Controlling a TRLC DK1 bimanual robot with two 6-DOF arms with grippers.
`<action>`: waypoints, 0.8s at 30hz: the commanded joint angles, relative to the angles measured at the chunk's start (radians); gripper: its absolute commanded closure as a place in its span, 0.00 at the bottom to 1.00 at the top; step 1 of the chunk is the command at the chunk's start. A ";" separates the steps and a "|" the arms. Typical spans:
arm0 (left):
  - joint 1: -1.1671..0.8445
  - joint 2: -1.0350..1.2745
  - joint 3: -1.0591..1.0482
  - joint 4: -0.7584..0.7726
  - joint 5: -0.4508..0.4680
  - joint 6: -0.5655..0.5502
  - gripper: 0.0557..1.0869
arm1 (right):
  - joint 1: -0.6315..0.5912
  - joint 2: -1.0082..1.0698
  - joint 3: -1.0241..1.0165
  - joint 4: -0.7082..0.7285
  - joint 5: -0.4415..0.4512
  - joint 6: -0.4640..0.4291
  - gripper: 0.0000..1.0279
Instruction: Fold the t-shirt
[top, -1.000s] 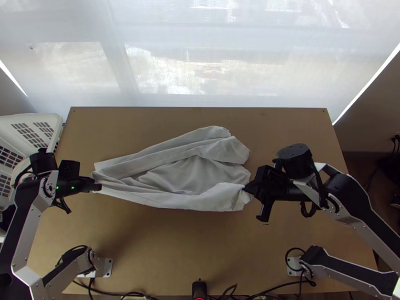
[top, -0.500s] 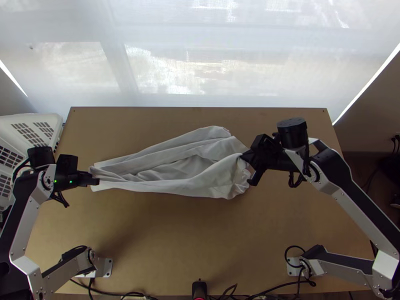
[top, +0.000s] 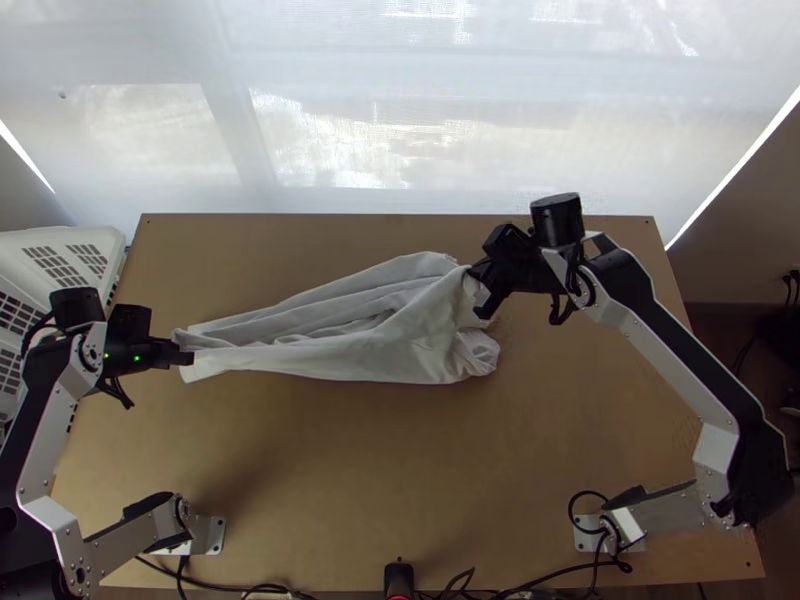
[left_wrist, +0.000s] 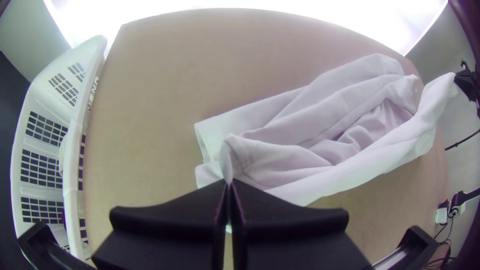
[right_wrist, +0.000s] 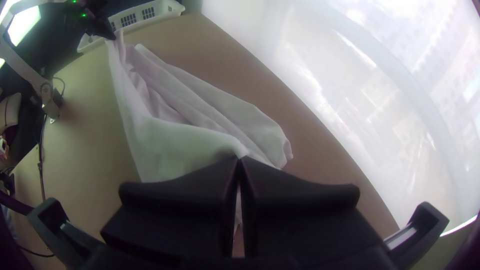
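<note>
No text, label, brand, number or sign can be read.

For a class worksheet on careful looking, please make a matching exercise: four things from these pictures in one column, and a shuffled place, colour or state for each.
1. T-shirt
2. Basket
3. Left gripper
4. Right gripper

A. shut on fabric towards the top view's left side
B. creased, stretching from one gripper to the other
C. shut on fabric right of the top view's middle
D. white with grids of holes, beside the table

Pairs: 1-B; 2-D; 3-A; 4-C
</note>
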 joint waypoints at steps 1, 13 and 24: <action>0.027 0.019 0.010 0.017 0.000 0.010 0.97 | -0.015 0.138 0.102 0.031 0.000 -0.003 0.97; 0.046 0.055 0.049 0.024 0.010 0.014 0.97 | -0.064 0.329 0.293 0.040 0.000 -0.006 0.97; -0.012 0.170 0.135 0.049 0.011 -0.019 0.97 | -0.094 0.457 0.443 0.035 0.002 -0.010 0.97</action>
